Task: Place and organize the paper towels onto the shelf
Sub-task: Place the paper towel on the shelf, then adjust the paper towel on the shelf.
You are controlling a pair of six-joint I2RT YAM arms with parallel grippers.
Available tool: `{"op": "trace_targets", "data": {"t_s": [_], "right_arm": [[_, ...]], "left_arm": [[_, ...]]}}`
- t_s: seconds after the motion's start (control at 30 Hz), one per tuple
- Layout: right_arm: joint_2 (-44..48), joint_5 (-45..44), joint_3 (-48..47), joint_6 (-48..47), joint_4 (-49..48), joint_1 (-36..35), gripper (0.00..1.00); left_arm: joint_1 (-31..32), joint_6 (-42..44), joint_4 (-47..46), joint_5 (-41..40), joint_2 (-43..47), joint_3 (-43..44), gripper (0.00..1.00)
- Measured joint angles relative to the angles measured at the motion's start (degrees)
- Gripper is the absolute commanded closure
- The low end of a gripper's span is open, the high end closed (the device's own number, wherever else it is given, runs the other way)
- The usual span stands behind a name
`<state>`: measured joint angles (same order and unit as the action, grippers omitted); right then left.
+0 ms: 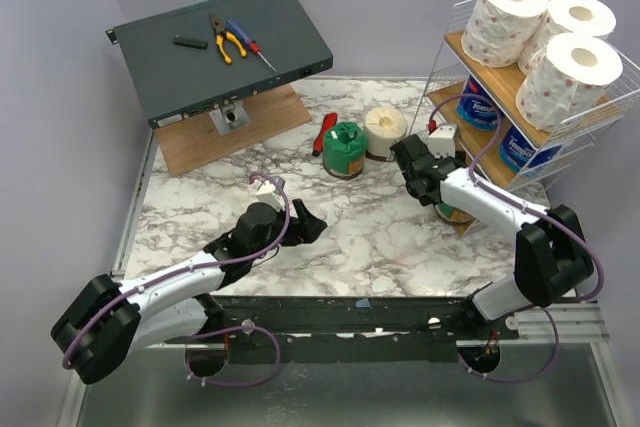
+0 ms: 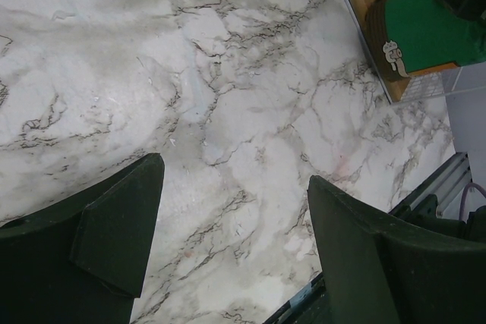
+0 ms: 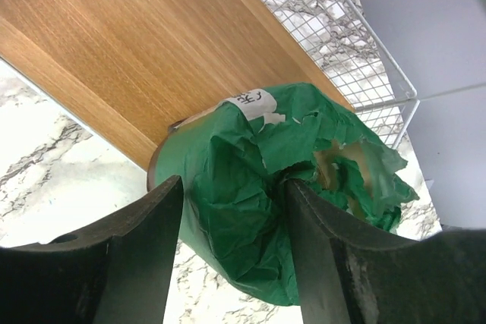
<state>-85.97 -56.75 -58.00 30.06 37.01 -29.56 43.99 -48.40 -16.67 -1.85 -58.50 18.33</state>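
As the overhead view has it, the shelf [image 1: 485, 62] stands at the right rear of the table [image 1: 200, 207]. Three white pink-specked rolls [image 1: 510, 17] sit on the top tier and two blue-wrapped rolls [image 1: 480, 107] on the middle tier. The blue wraps carry white lettering, too small to read. A second green roll [image 1: 345, 150] and a cream roll [image 1: 385, 132] stand side by side mid-table, with a red-handled tool [image 1: 325, 132] just beside them. The right claw [image 1: 415, 172] is low at the bottom tier, and its arm hides most of the green-wrapped roll [image 1: 452, 212] there. The left claw [image 1: 305, 227] is low over marble.

Left wrist: the left claw [image 2: 235, 171] is spread wide, with nothing between the fingers, only bare table. At top right the green-wrapped roll [image 2: 425, 28] is at the end of the wood tier and is cut off by the frame. Its white sticker [image 2: 392, 58] has dark marks, illegible.

Right wrist: the right claw [image 3: 235, 187] is part-open around the green-wrapped roll. The fingers stand apart with the crumpled, torn wrap between them. The roll lies against the tier's edge. Handwriting on the sticker is curled over and unreadable. The fingers hide the roll's lower part.
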Motion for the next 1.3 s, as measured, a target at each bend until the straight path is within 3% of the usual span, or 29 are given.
{"op": "trace_targets", "data": {"t_s": [0.23, 0.4, 0.47, 0.6, 0.67, 0.7, 0.73, 0.97, 1.17, 1.3], "right_arm": [[1.3, 1.4, -3.1, -0.2, 3.3, -0.3, 0.33], [6.6, 2.8, -7.3, -2.6, 3.4, -4.6, 0.32], [7.1, 2.8, -9.4, -3.2, 3.1, -8.8, 0.4], [5.1, 3.4, -10.7, -4.1, 1.5, -16.4, 0.69], [3.3, 3.5, -9.5, -3.3, 0.7, -17.1, 0.84], [2.2, 3.5, -9.2, -3.3, 0.6, -17.0, 0.97], [1.1, 3.4, -7.9, -2.7, 0.1, -16.9, 0.99], [-3.3, -0.2, -1.6, 3.3, -0.5, -14.7, 0.99], [-5.0, 0.2, 3.0, 8.5, -0.9, -5.6, 0.99], [-5.0, 0.9, 4.3, 10.5, -0.9, -3.5, 0.99]], "left_arm": [[0.0, 0.0, 0.0, 0.0, 0.2, 0.0, 0.21], [0.0, 0.0, 0.0, 0.0, 0.2, 0.0, 0.21], [0.0, 0.0, 0.0, 0.0, 0.0, 0.0, 0.21], [0.0, 0.0, 0.0, 0.0, -0.6, 0.0, 0.22], [0.0, 0.0, 0.0, 0.0, -0.6, 0.0, 0.22], [0.0, 0.0, 0.0, 0.0, -0.6, 0.0, 0.22], [0.0, 0.0, 0.0, 0.0, -0.6, 0.0, 0.23], [0.0, -0.1, 0.0, -0.1, -0.5, 0.0, 0.23], [0.0, -0.1, 0.0, -0.1, -0.5, 0.0, 0.23], [0.0, -0.1, 0.0, -0.1, -0.5, 0.0, 0.23]]}}
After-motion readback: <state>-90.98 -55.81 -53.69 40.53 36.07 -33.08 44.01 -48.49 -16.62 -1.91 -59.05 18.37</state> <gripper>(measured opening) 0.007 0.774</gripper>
